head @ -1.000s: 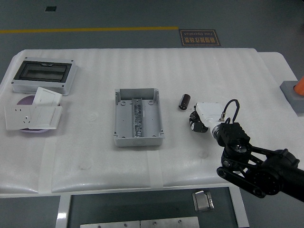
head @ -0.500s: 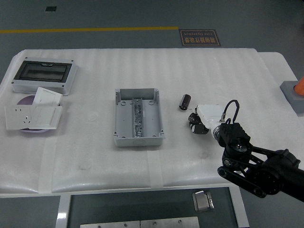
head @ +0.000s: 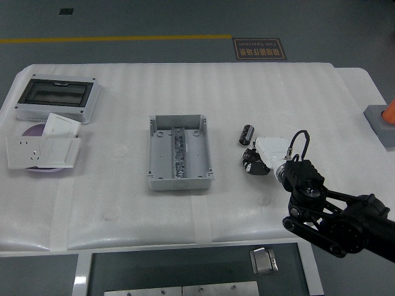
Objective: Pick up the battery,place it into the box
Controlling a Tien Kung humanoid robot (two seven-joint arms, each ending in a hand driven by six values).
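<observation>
One grey box [head: 179, 152] stood open near the middle of the white counter [head: 123, 203], and inside it only a metal rail along its floor could be seen; no battery was in it. At the far left corner was one more enclosure [head: 54, 98], grey with a dark transparent cover, closed. In front of it lay white socket plates [head: 43, 148], at least two, partly over a purple disc [head: 34, 131]. The single battery [head: 247, 134], a small dark cylinder, lay on the counter to the right of the box, well apart from it, and just beside the right hand [head: 262, 155]. This hand rested low on the counter with its dark fingers [head: 252, 161] curled under the white palm, and they held nothing. The black right arm [head: 333, 216] came in from the lower right. The counter surface was padded and ribbed. Behind it the floor [head: 154, 18] was grey, with one yellow line [head: 111, 39] and one floor sign [head: 259, 49].
</observation>
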